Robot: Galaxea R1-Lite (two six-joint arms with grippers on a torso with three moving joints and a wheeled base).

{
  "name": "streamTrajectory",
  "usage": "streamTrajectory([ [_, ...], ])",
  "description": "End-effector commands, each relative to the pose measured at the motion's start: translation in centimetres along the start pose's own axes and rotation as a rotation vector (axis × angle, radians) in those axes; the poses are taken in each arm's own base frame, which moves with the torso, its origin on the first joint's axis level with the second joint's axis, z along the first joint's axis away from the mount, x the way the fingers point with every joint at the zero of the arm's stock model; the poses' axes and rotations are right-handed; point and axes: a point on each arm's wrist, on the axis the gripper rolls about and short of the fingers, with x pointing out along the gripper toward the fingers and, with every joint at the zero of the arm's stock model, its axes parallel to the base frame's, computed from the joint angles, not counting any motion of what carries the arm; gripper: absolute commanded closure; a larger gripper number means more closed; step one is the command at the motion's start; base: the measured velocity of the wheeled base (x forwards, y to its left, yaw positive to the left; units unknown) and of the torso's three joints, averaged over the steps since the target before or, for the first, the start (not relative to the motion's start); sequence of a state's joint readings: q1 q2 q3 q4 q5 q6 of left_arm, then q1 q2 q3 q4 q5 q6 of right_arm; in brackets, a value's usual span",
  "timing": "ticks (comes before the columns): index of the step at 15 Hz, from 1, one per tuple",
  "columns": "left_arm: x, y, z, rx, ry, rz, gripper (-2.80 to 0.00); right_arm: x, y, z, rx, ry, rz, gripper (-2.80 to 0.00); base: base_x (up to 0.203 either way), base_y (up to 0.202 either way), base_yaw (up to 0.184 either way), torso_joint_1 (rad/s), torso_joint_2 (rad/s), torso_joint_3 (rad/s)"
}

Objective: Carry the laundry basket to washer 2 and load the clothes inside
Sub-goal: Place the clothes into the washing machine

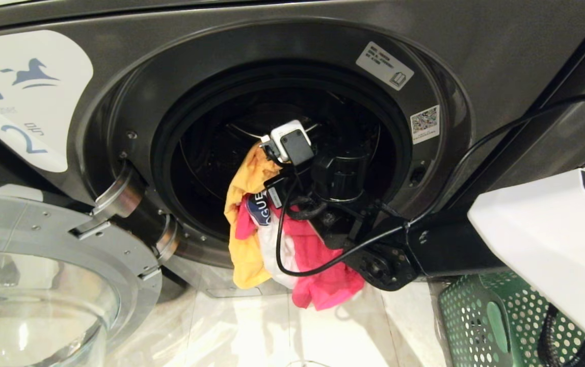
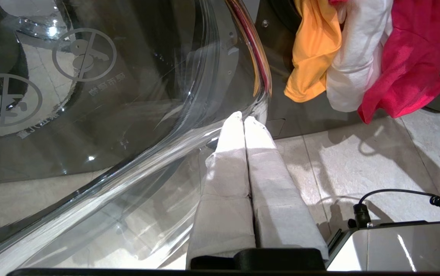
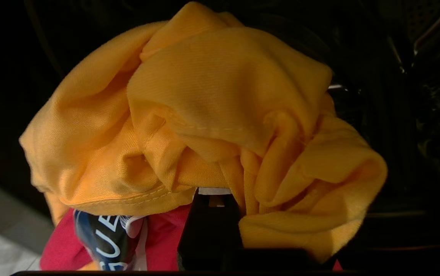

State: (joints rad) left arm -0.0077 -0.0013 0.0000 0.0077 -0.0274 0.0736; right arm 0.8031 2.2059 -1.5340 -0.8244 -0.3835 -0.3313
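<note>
Pale floor tiles (image 1: 251, 331) lie under washer 2 (image 1: 119, 76), door open, where the right hand (image 1: 267, 153) grips the clothes (image 1: 323, 275) at the drum's mouth, half loaded; basket (image 1: 481, 316) beside, left hand (image 2: 243, 119) clenched.

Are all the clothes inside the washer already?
No, the clothes hang out over the washer opening's lower rim, toward the floor.

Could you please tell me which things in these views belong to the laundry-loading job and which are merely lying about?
Part of the job:
- washer 2, its door swung open
- the clothes, yellow, white and pink, hanging at the drum opening
- the right hand, shut on the clothes
- the laundry basket, on the floor

Just there:
- the left hand, shut, idle beside the glass door
- black cable
</note>
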Motion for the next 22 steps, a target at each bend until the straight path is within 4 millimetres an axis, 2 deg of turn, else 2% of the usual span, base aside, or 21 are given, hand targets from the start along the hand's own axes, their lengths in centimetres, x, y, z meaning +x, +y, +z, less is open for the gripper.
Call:
streamTrajectory([
  [1, 0.0, 0.0, 0.0, 0.000, 0.001, 0.000, 0.00, 1.9, 0.1, -2.0, -0.007, 0.019, -0.023, 0.00, 0.000, 0.000, 0.000, 0.000, 0.00, 0.000],
  [3, 0.0, 0.0, 0.0, 0.002, 0.001, 0.000, 0.00, 3.6, -0.8, -2.4, 0.016, 0.032, -0.047, 0.00, 0.000, 0.000, 0.000, 0.000, 0.00, 0.000],
  [6, 0.0, 0.0, 0.0, 0.000, 0.001, 0.000, 0.00, 5.8, -2.1, -1.0, 0.063, -0.020, -0.091, 0.00, 0.000, 0.000, 0.000, 0.000, 0.00, 0.000],
  [8, 0.0, 0.0, 0.0, 0.000, 0.001, 0.000, 0.00, 6.8, -2.8, -2.4, 0.061, 0.000, -0.105, 0.00, 0.000, 0.000, 0.000, 0.000, 0.00, 0.000],
  [12, 0.0, 0.0, 0.0, 0.000, 0.001, 0.000, 0.00, 7.0, -3.4, -2.0, 0.058, -0.106, -0.123, 0.00, 0.000, 0.000, 0.000, 0.000, 0.00, 0.000],
  [15, 0.0, 0.0, 0.0, 0.001, 0.001, 0.000, 0.00, 6.7, -3.5, -0.7, -0.026, -0.296, -0.072, 0.00, 0.000, 0.000, 0.000, 0.000, 0.00, 0.000],
  [22, 0.0, 0.0, 0.0, 0.000, 0.001, 0.000, 0.00, 6.3, -3.5, -0.1, -0.159, -0.506, -0.016, 0.00, 0.000, 0.000, 0.000, 0.000, 0.00, 0.000],
])
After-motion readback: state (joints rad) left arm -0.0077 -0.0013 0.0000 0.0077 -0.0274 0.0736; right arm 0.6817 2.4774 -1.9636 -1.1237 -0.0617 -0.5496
